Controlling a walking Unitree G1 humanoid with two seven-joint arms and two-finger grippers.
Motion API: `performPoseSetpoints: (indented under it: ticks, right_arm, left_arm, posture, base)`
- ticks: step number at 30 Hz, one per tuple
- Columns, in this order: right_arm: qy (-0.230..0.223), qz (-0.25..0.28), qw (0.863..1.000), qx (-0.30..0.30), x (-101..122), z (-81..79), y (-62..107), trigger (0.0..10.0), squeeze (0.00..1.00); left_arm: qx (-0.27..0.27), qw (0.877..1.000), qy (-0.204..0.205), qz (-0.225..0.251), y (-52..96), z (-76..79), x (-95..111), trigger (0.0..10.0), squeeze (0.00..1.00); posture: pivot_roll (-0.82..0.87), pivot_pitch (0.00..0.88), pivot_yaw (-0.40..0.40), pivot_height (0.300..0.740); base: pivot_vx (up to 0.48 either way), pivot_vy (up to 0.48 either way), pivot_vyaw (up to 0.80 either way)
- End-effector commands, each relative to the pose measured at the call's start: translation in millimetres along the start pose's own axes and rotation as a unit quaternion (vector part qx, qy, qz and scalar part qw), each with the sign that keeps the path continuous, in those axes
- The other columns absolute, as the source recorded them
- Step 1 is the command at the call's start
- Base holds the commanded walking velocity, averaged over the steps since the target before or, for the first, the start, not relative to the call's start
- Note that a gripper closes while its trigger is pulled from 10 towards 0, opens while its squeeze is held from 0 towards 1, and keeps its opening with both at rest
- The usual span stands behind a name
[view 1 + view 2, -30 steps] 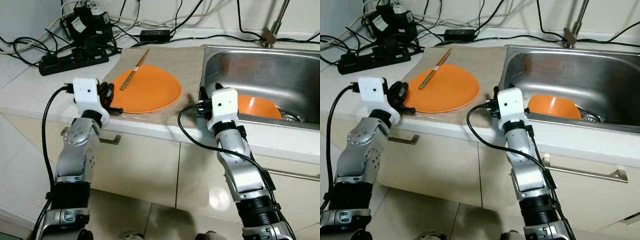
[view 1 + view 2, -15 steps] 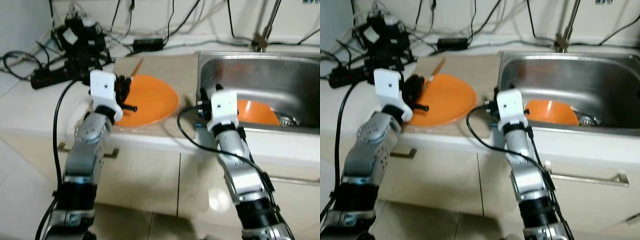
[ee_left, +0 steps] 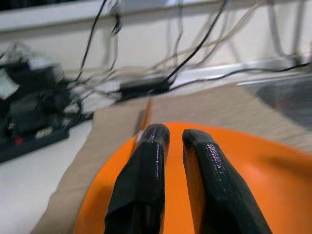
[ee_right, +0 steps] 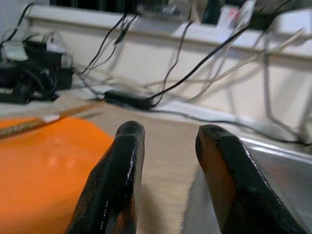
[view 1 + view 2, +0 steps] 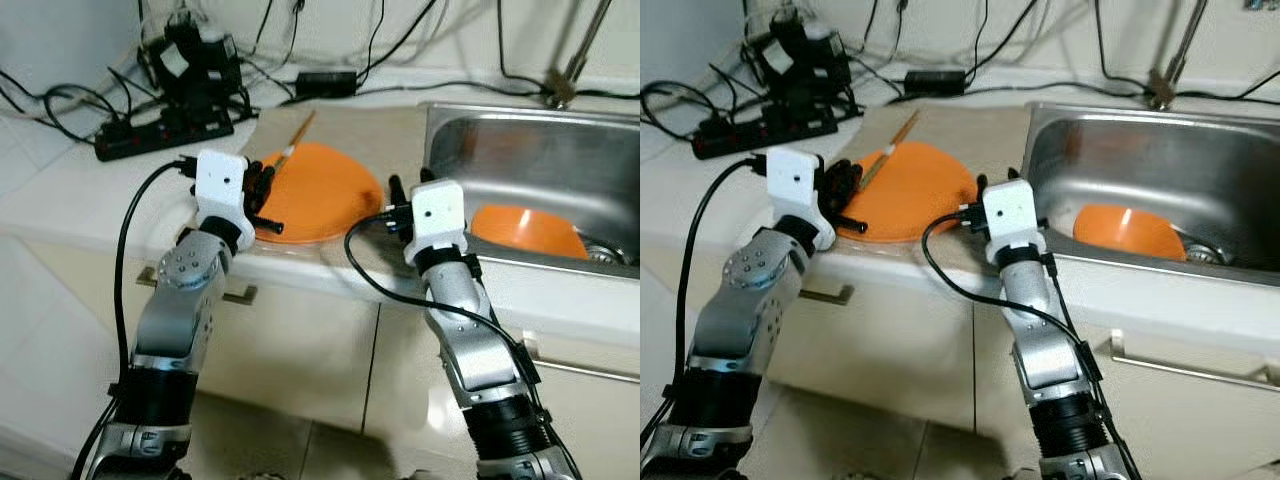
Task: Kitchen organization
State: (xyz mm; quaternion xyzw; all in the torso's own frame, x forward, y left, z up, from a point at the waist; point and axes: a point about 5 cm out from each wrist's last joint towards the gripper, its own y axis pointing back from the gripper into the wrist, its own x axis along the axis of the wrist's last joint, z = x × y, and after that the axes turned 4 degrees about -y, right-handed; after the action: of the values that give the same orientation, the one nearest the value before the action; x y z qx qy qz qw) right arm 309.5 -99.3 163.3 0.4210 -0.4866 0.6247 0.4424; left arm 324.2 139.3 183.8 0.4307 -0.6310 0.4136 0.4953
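From the left eye view, the left pincer (image 5: 262, 195) is being held at the near left rim of the orange plate (image 5: 325, 185), which is lying on a tan mat on the bench (image 5: 90, 195). A pair of chopsticks (image 5: 292, 143) is resting across the plate's far left edge, its long axis running away from the robot toward the wall. The right pincer (image 5: 396, 190) is being held between the plate and the sink (image 5: 520, 150), with an orange bowl (image 5: 525, 228) sitting in the basin to its right.

From the right eye view, the same layout is being shown: the chopsticks (image 5: 890, 152) are lying ahead of and just beyond the left arm's tip, so the left arm is judged the nearer one for them.

From the left wrist view, the two black fingers (image 3: 146, 175) are being held nearly together with a thin gap and nothing between them, above the plate, and the chopsticks (image 3: 146, 114) are being seen straight ahead, roughly in line with the fingers.

From the right wrist view, the fingers (image 4: 122, 175) are being held apart and empty, over the mat beside the sink wall.
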Motion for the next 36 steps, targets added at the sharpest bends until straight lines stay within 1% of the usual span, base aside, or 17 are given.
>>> performPoseSetpoints:
  ticks: [1, 8, 10, 13, 17, 23, 31, 36]
  right_arm:
    - [0.003, 0.003, 1.000, -0.004, 1.4, 2.7, -1.0, 10.0, 0.00]
    - [-0.004, 0.004, 1.000, -0.004, 1.5, 1.9, -1.1, 10.0, 0.00]
    - [-0.012, 0.002, 1.000, 0.000, 1.2, 0.5, -1.1, 10.0, 0.00]
    - [-0.003, 0.004, 1.000, 0.002, 1.6, -0.2, -0.6, 10.0, 0.00]
    - [-0.007, 0.009, 1.000, 0.008, 2.3, -2.2, -0.2, 10.0, 0.00]
    - [0.001, 0.002, 1.000, 0.012, 1.4, -4.5, -1.5, 10.0, 0.00]
    - [0.001, 0.004, 1.000, 0.011, 2.1, -3.3, -1.3, 10.0, 0.00]
    - [0.001, 0.007, 1.000, 0.011, 3.2, -3.7, -1.4, 10.0, 0.00]
  left_arm:
    - [-0.012, 1.000, -0.016, 0.014, -1.6, 3.8, 7.0, 10.0, 0.00]
    - [-0.026, 0.999, -0.013, 0.014, -2.2, 7.7, 8.1, 10.0, 0.00]
    - [-0.031, 0.999, -0.014, 0.016, -2.2, 9.1, 8.9, 10.0, 0.00]
    - [-0.030, 0.999, -0.013, 0.015, -2.3, 9.2, 8.5, 10.0, 0.00]
    - [-0.028, 0.999, -0.015, 0.009, -2.8, 8.8, 6.9, 10.0, 0.00]
    - [-0.033, 0.999, -0.023, 0.000, -2.9, 9.5, 4.4, 10.0, 0.00]
    - [-0.029, 0.999, -0.013, -0.007, -3.1, 8.2, 2.0, 10.0, 0.00]
    - [-0.027, 0.999, -0.011, -0.014, -4.7, 6.3, 1.1, 10.0, 0.00]
  posture:
    - [-0.02, 0.000, 0.087, 0.715]
    - [-0.02, 0.000, 0.090, 0.715]
    - [-0.02, 0.000, 0.090, 0.715]
    - [-0.02, 0.000, 0.090, 0.715]
    - [-0.02, 0.000, 0.090, 0.715]
    - [-0.02, 0.000, 0.089, 0.715]
    - [-0.02, 0.000, 0.087, 0.715]
    - [-0.02, 0.001, 0.088, 0.715]
  base:
    - [0.450, 0.000, 0.00]
    - [0.452, 0.000, 0.00]
    - [0.461, 0.000, -0.57]
    - [0.000, 0.000, -0.55]
    - [0.000, 0.000, -0.59]
    - [0.000, 0.000, 0.00]
    - [0.000, 0.000, 0.00]
    - [0.277, 0.394, 0.00]
